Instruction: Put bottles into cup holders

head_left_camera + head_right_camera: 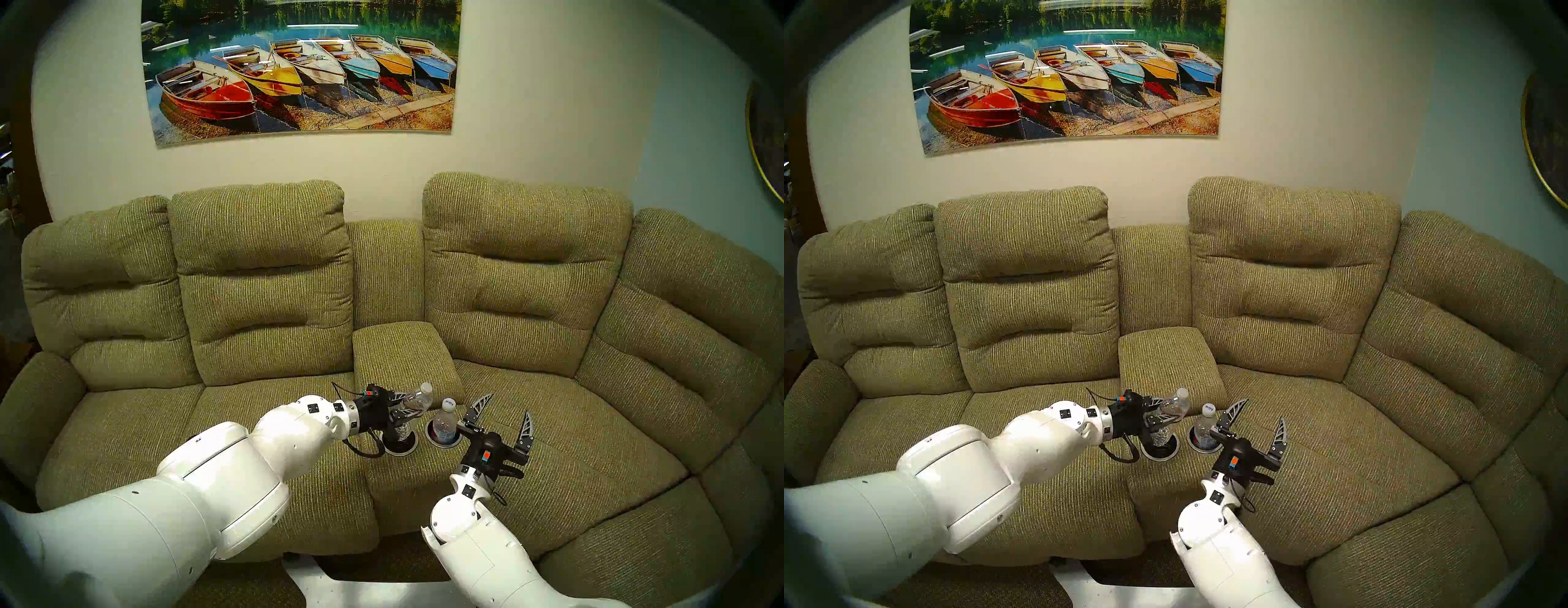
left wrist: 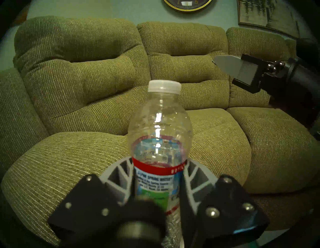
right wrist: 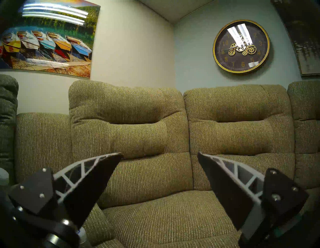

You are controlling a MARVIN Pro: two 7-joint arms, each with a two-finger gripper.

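Note:
My left gripper (image 1: 403, 406) is shut on a clear bottle with a white cap and a blue-white-red label (image 1: 418, 401) (image 2: 159, 135). The bottle is tilted, cap leaning to the right, its lower end at the mouth of the left cup holder (image 1: 401, 450) (image 1: 1159, 455). The second bottle (image 1: 445, 420) (image 1: 1206, 422), with a blue and white label, stands upright in the right cup holder (image 1: 437, 443) (image 1: 1193, 443). My right gripper (image 1: 509, 405) (image 3: 159, 154) is open and empty, just right of that bottle, apart from it.
Both holders sit in the olive fabric sofa's centre console (image 1: 407, 479), below a padded armrest lid (image 1: 403, 352). Seat cushions (image 1: 572, 446) lie on both sides. One right finger (image 2: 230, 65) shows in the left wrist view. A boat picture and a clock (image 3: 241, 46) hang on the walls.

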